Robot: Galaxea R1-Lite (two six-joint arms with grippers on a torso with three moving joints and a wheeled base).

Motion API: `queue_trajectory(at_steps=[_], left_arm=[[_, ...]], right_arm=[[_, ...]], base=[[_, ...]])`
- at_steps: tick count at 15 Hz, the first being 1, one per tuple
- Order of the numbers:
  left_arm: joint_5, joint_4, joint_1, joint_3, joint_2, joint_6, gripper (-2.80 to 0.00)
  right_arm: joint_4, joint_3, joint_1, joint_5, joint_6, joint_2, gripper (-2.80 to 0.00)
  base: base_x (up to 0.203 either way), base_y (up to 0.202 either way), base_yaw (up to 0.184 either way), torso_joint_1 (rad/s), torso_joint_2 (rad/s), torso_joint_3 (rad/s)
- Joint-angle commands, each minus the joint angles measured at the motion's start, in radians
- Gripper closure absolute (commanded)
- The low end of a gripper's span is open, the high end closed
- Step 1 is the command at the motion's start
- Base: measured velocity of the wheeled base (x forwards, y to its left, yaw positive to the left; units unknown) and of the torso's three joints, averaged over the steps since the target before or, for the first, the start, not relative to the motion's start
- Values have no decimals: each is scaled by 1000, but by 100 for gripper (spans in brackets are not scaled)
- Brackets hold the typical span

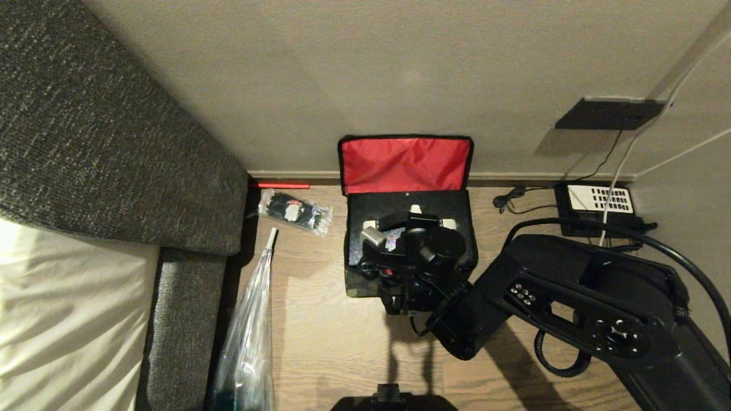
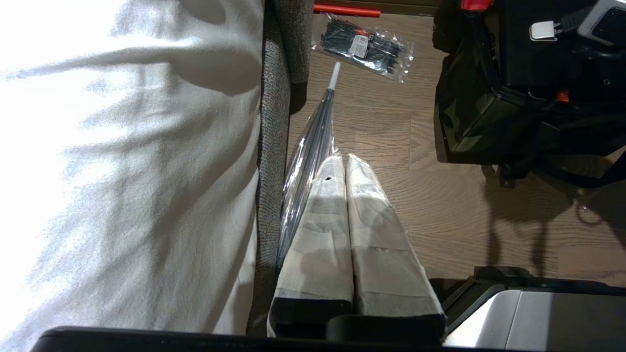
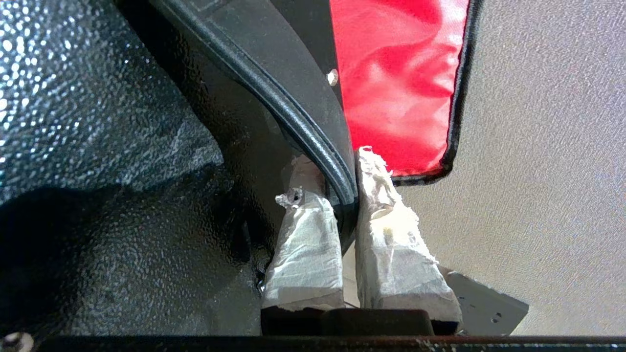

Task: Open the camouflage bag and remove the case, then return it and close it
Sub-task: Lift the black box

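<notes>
The right gripper (image 3: pixel 342 195) had its jaws closed on the long black handle (image 3: pixel 293 112) of the case (image 1: pixel 408 208), which sat in the camouflage bag (image 2: pixel 469 122) on the floor (image 1: pixel 331 337), red-lined lid (image 1: pixel 405 164) standing back against the wall (image 1: pixel 365 74). The handle ran along the case's length, side to side before the robot. The left gripper (image 2: pixel 346 164) hung farther off, jaws together and empty, above a clear folded umbrella (image 1: pixel 248 331). A packet of black ties (image 1: pixel 294 211) and a phone (image 1: pixel 597 205) flanked the bag; nothing blocked a lift straight up.

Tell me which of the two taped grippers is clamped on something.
The right gripper, shut on the black case's long handle in the open camouflage bag. The left gripper is shut on nothing, over wooden floor.
</notes>
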Motion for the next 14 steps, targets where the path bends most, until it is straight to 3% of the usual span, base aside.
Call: queue_trajectory(at_steps=[1,10,12,14], left_arm=[[0,0,0,0,2,-1,0],[-12,24,0,-25,9,31,0],[-77,91,0,-174,53,0,0],[-187,193,0,-388,203,-53,0]], right_arm=[[-9,-43,0,-5,-12,18,0],[-9,-42,3,-15,-10,21,0],[-9,-49,3,-16,-9,21,0],[-9,-49,3,-18,-9,24,0]], base=[[0,0,0,0,0,0],[0,0,0,0,0,0],[0,0,0,0,0,0],[0,0,0,0,0,0]])
